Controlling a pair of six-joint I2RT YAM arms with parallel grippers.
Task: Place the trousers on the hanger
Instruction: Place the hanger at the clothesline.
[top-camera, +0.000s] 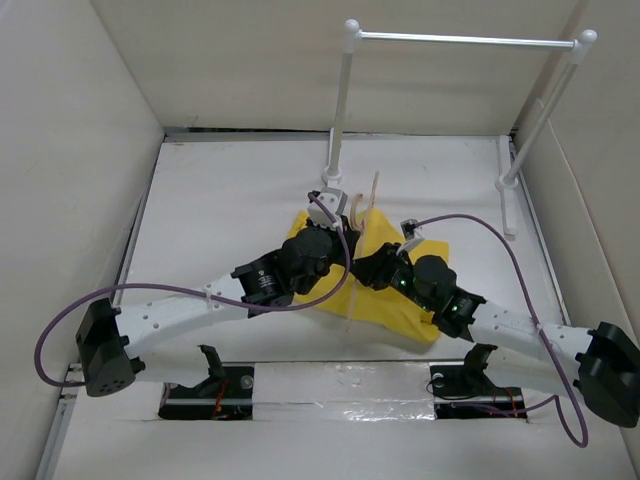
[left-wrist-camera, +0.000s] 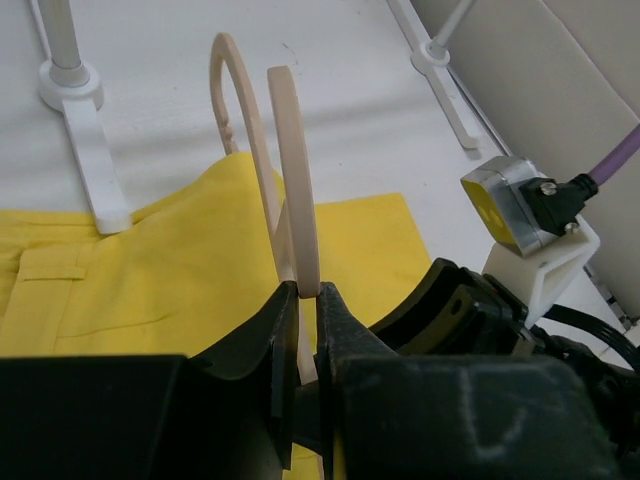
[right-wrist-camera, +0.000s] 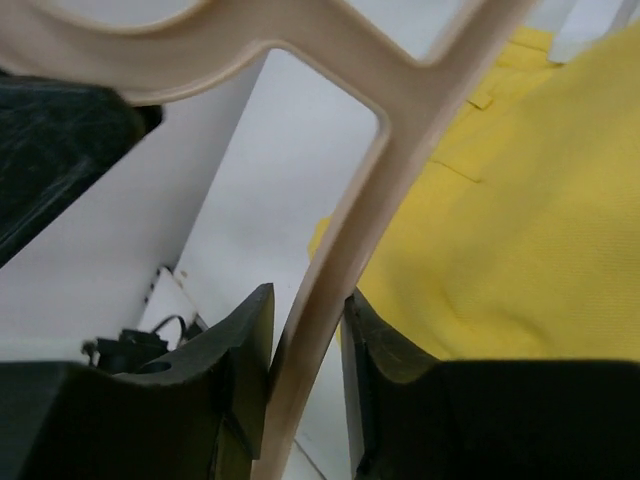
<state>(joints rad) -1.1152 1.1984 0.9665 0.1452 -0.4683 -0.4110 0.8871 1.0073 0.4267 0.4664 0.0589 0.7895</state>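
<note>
The yellow trousers lie spread on the table's middle, partly under both arms. The beige hanger stands on edge above them, held by both grippers. My left gripper is shut on the hanger; in the left wrist view its jaws pinch the thin hanger over the trousers. My right gripper is shut on another bar of it; in the right wrist view its jaws clamp the hanger beside the trousers.
A white-posted rack with a metal bar stands at the back of the table; its feet show in the left wrist view. Box walls enclose the table on the left, right and back. The right arm's camera mount is close by.
</note>
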